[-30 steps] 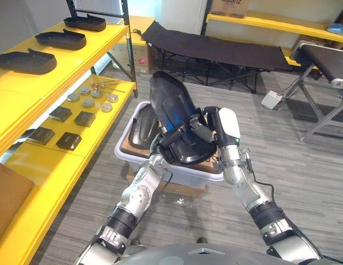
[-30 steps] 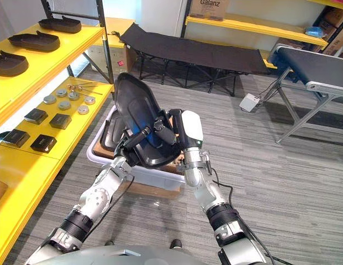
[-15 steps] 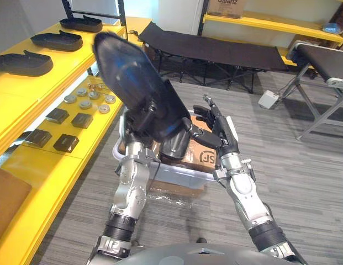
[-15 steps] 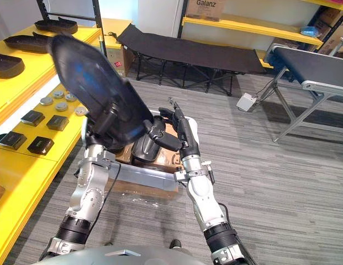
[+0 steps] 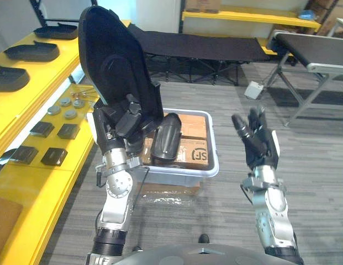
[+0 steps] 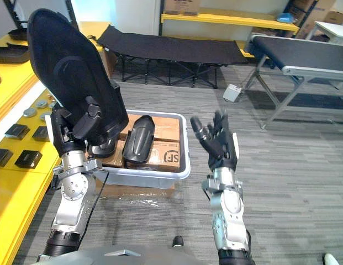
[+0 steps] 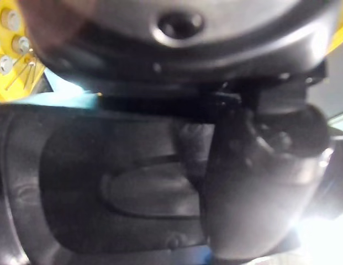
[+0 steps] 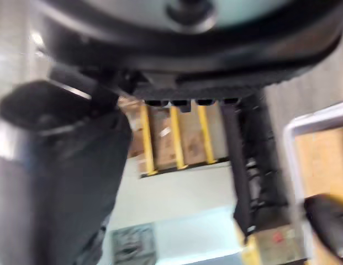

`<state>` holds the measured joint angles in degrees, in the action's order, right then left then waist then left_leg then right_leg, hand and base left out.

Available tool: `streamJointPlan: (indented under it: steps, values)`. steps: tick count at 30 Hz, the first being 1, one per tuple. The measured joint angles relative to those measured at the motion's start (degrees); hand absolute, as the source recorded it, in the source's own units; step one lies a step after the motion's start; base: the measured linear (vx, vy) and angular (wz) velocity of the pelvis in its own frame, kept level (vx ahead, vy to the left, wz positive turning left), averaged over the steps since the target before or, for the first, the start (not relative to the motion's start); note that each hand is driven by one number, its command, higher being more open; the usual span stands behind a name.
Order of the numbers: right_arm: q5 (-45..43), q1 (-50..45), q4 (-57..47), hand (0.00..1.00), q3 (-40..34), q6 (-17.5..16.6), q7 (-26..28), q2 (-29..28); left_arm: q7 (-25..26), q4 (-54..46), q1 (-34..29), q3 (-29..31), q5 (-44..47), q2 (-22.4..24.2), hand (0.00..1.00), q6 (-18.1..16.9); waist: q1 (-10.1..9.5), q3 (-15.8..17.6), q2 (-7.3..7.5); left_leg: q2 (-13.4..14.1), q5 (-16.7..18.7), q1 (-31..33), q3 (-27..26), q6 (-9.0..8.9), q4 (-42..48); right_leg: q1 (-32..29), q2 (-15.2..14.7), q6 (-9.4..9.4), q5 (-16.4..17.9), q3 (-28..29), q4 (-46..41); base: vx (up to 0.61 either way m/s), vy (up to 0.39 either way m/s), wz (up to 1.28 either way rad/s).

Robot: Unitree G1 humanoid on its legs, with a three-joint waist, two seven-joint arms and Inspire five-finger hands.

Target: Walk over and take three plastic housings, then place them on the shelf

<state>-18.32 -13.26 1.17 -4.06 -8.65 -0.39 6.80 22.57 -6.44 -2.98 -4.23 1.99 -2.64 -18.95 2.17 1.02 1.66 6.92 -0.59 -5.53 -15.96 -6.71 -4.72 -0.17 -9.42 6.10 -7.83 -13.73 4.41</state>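
My left hand point(image 5: 124, 124) is curled tight around the bottom end of a big black housing point(image 5: 113, 66). I am holding it up high, standing almost straight, in the upper left of the picture. Its hollow inside faces me. From my left wrist I see the same dark shell very close, with my thumb point(image 7: 254, 182) pressed against it. My right hand point(image 5: 259, 146) is up in the air at the lower right, with the fingers spread out and nothing in it. It is well apart from the tub. In the middle of the picture, on the grey floor, sits a white tub point(image 5: 212, 160) on top of a brown box point(image 5: 177, 190). Inside the tub lie cardboard point(image 5: 193, 149) boxes, and a second housing point(image 5: 165, 138) rests on them, toward the left side of the tub, close to my left hand. Along the left edge runs a yellow shelf point(image 5: 49, 69). Three more housings point(image 5: 30, 51) lie in a row on its top board. On the lower board are small black boxes point(image 5: 67, 131) and some little round metal pieces point(image 5: 64, 102). At the top of the picture, behind the tub, stands a black folding cot point(image 5: 199, 49).
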Motion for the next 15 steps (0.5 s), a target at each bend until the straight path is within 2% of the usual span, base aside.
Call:
streamJointPlan:
  steps: [2, 4, 10, 15]
  values:
    - [0.22, -2.88, 5.16, 1.0, 0.16, 3.45, -2.27, -0.41, -2.39, -0.17, -1.66, -0.32, 0.68, -0.03, 0.0, 0.0, 0.09, -0.17, -0.55, 0.42, 0.21, 0.06, -0.15, -0.1, 0.01, -0.2, 0.27, 0.0, 0.0, 0.09, 0.0, 0.03, -0.021, -0.07]
    - [0.55, -4.58, 8.03, 1.0, 0.12, 4.84, -3.76, -0.85, -4.2, -0.34, -3.5, -0.49, 2.08, -0.13, 0.0, 0.01, 0.11, -0.32, -0.97, 0.67, 0.41, 0.12, -0.43, -0.24, 0.01, -0.43, 0.55, 0.0, 0.0, 0.18, 0.0, 0.01, -0.026, -0.08]
    - [2.15, -6.06, 8.25, 1.0, -1.74, 3.98, -5.29, -1.03, -6.92, -0.37, -8.97, 0.93, 4.47, -0.61, 0.0, 0.15, 0.63, -0.39, -1.46, 0.9, 1.21, 0.86, -0.58, -0.11, 1.29, -0.57, 0.55, -0.01, 0.01, 0.4, 0.01, -0.02, -0.014, -0.02]
    - [1.68, -5.58, 10.25, 1.0, -1.74, 2.53, -4.85, -1.4, -5.93, -2.52, -10.06, 3.73, 4.35, -0.71, 0.0, 0.41, -0.42, -0.4, -1.89, 0.69, 1.34, 2.91, 2.48, -0.03, 2.55, -0.19, 0.19, -0.24, 0.25, -2.48, 0.01, -0.03, -0.01, 0.28]
